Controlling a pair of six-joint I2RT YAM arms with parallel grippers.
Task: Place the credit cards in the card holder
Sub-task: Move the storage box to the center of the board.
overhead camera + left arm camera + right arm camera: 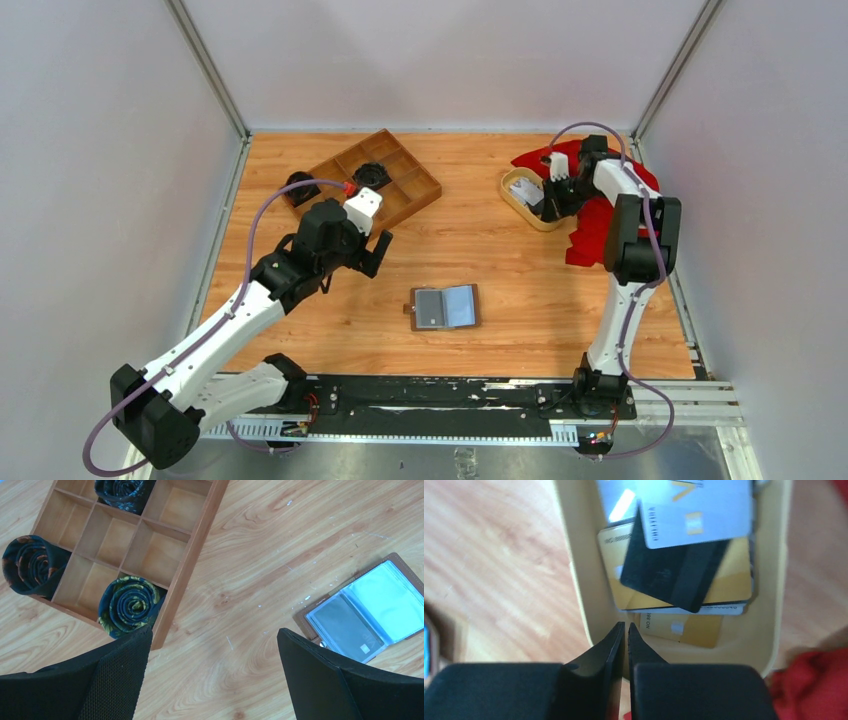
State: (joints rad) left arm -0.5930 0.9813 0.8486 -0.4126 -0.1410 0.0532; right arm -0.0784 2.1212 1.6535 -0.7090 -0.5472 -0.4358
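Two arms, one card holder, one dish of cards.
Left gripper (214,636) gapes wide over the table; three fabric rolls (131,605) at the tray (192,555); card holder (445,307) open mid-table; at least five credit cards (699,515) in the yellow dish (579,580); right gripper (626,630) narrowed to a slit.

We see a light wooden table (500,270) with a plank grain, closed in by plain pale grey walls (440,60) on the left, far and right sides. Slim metal posts (208,70) rise at both far corners. The light is even and soft.
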